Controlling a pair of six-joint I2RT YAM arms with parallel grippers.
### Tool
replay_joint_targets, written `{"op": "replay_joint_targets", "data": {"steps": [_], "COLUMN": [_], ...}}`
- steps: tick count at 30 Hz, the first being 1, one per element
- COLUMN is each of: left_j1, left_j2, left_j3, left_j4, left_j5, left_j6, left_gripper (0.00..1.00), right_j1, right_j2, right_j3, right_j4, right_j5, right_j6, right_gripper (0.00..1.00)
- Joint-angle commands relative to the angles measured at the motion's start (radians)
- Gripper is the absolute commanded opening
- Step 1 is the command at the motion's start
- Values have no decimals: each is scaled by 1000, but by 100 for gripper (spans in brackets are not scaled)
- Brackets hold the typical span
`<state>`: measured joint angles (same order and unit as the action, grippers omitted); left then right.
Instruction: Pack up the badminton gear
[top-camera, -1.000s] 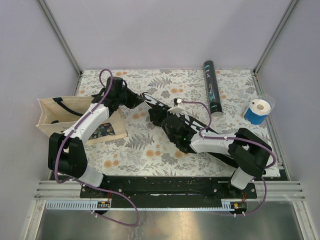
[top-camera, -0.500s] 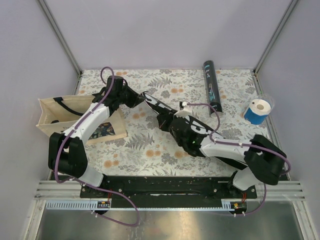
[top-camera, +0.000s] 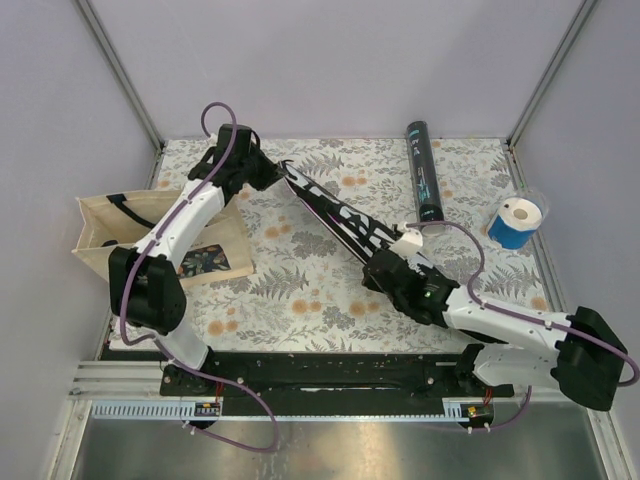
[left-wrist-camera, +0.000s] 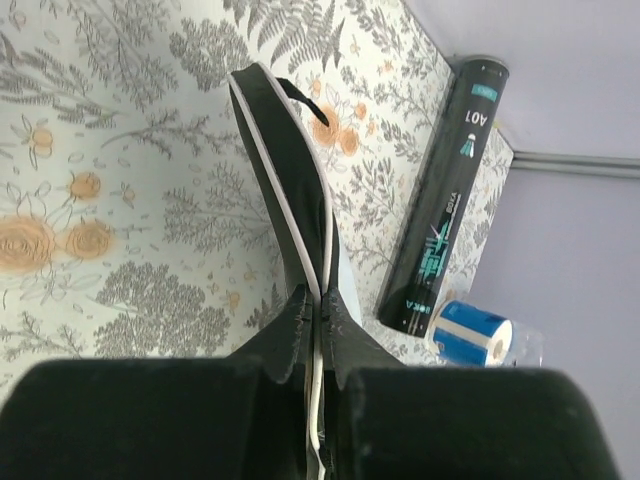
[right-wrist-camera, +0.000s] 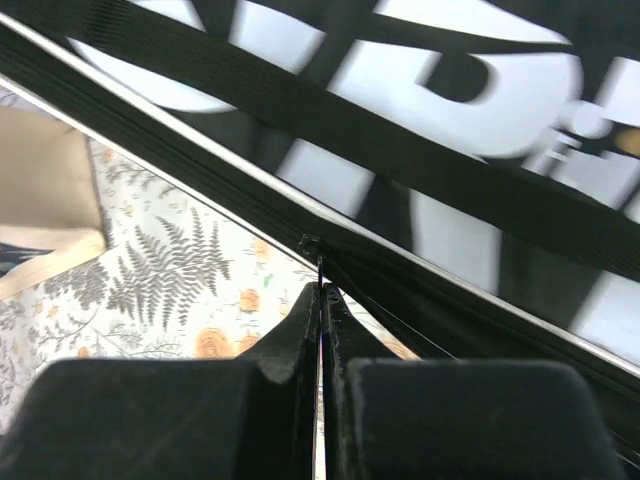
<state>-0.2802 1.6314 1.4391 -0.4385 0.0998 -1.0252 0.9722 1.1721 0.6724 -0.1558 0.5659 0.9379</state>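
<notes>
Top view: cover (top-camera: 335, 210) runs diagonally over tabletop (top-camera: 300, 290), left gripper (top-camera: 274, 177) at its far end, right gripper (top-camera: 377, 262) partway along it. Tube (top-camera: 424, 178) lies right of centre, near the far edge. Left wrist view alone shows jaws pinched on cover's white-piped edge, cover seen edge-on. Right wrist view alone shows jaws narrow, closed on thin zip pull (right-wrist-camera: 312, 245), with blurred white lettering above.

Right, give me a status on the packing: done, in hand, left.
Done: nothing confirmable; what is inside the cover is hidden. In hand: the left gripper clamps one end of the cover, and the right gripper pinches its zip pull. Left: the tube lies out on the table.
</notes>
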Motion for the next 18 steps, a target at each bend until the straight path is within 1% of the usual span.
{"op": "replay_joint_targets", "data": {"steps": [1, 5, 7, 10, 14, 16, 18], "left_j1": [36, 65, 88, 125, 157, 183, 220], "left_j2": [51, 85, 107, 134, 189, 222, 249], "left_j3": [153, 202, 230, 250, 293, 322, 343], "left_j4": [69, 63, 43, 30, 23, 12, 8], "left_j5": [-126, -150, -176, -173, -184, -155, -105], "left_j6": [53, 100, 128, 134, 166, 165, 151], "left_gripper": [0, 0, 0, 0, 0, 0, 0], "right_j1": [-49, -115, -148, -196, -300, -360, -407], "right_j2": [-87, -178, -227, -301, -402, -433, -468], "right_j3": [-37, -89, -99, -102, -105, -85, -83], "right_j4": [-322, -462, -525, -637, -747, -812, -837], "right_j5": [43, 49, 55, 101, 155, 199, 224], "right_j6": [99, 202, 216, 245, 252, 269, 263], "right_gripper": [0, 0, 0, 0, 0, 0, 0]}}
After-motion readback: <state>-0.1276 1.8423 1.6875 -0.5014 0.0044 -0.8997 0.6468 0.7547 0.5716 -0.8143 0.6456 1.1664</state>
